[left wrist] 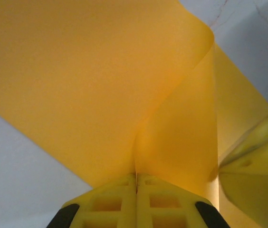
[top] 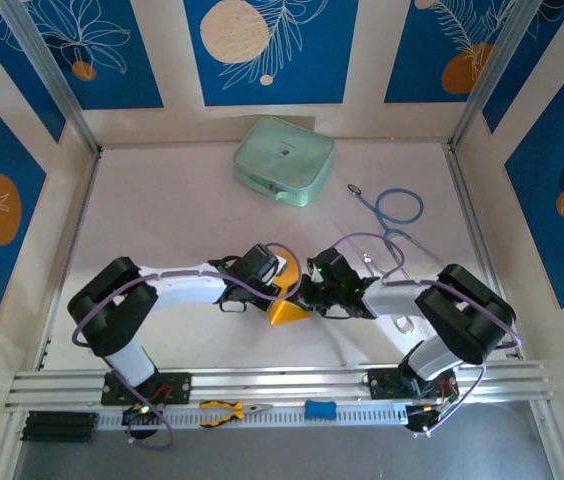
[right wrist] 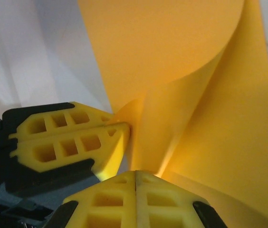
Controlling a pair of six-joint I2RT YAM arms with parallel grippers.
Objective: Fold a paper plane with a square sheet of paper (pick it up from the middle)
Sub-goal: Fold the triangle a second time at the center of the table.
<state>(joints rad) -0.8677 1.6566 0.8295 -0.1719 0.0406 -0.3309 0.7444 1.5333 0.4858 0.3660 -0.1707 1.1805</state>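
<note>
The square sheet of paper (top: 288,310) is orange-yellow and hangs bent between both grippers over the middle of the table. My left gripper (top: 278,287) is shut on its edge; in the left wrist view the jaws (left wrist: 136,178) pinch the sheet (left wrist: 100,85), which curls up and away. My right gripper (top: 306,293) is also shut on the sheet (right wrist: 172,52), its tips (right wrist: 135,175) pressed together at a fold line. The two grippers sit tip to tip, the left fingers (right wrist: 72,142) right beside the right ones. The sheet is a curved bend, not a dart; the paper plane is not made yet.
A pale green case (top: 284,160) lies at the back of the table. A blue looped cord (top: 398,207) lies to the back right. Orange-handled pliers (top: 226,412) and a small blue piece (top: 320,409) rest on the front rail. Patterned walls close in the sides.
</note>
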